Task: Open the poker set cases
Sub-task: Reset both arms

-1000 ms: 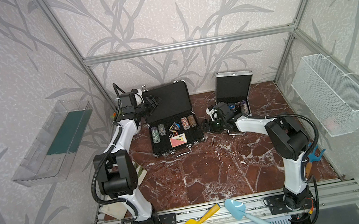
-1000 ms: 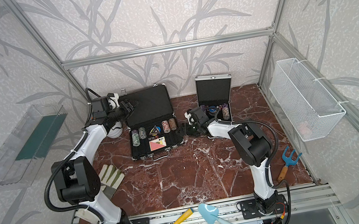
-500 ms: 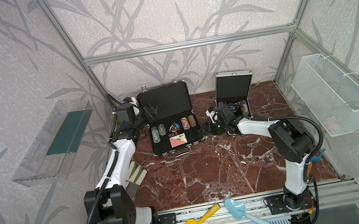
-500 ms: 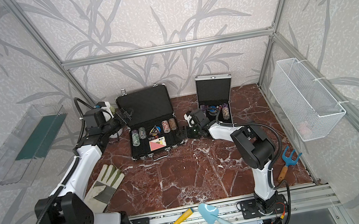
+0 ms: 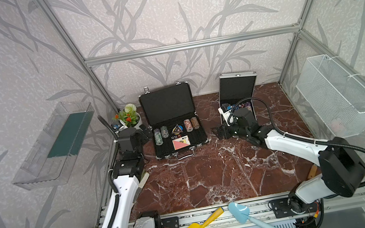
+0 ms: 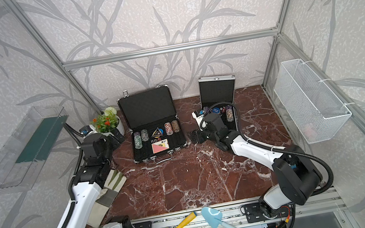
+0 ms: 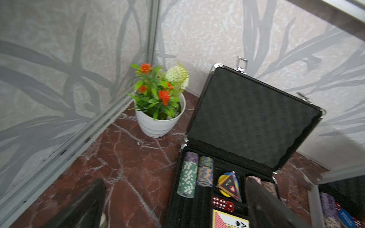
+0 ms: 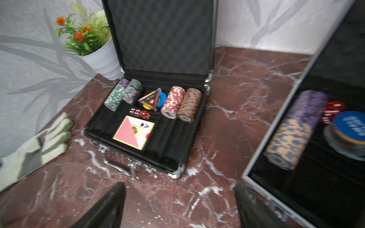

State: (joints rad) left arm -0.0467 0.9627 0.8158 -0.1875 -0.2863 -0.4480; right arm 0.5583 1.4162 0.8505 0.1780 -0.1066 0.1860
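Since the left hand (image 5: 146, 131) withdrew, the black case (image 5: 168, 108) stands open.

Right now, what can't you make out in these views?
Tray of the silver case: the right arm covers much of it in both top views; the right wrist view blurs and crops it.
The pink item in the wire basket: too small, both top views.
The glove: partly under the left arm, both top views.

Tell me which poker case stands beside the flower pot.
The wider black case, its lid up right next to the white flower pot. The smaller silver case stands farther off, well clear of it.
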